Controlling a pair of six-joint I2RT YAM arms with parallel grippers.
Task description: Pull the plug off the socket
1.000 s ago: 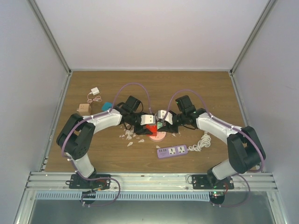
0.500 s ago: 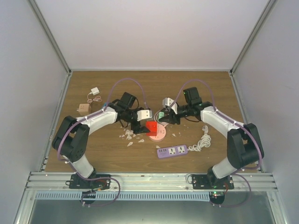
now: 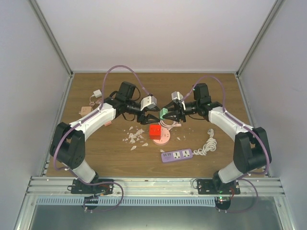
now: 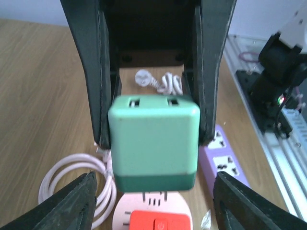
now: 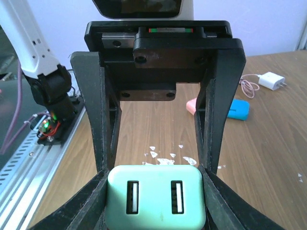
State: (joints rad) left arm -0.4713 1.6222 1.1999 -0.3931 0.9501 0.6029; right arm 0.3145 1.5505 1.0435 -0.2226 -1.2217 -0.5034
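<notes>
Your right hand is clamped on the mint-green plug, one finger pressed against each side of it (the right wrist view shows its two slots facing the camera between the black fingers). The plug is held in the air, clear of the round pink socket, its two metal prongs hanging bare above the socket's top in the left wrist view. The socket sits on the wooden worktop near the middle, with a red block on top of it.

Your left hand stands apart, holding nothing, its fingertips spread wide at either side of the plug without touching it, and it faces the right hand from close by.

Just in front of the socket lies a purple power strip with a coiled white cable at its right end. White scraps are scattered left of the socket. A small white charger lies near the worktop's far left edge.
</notes>
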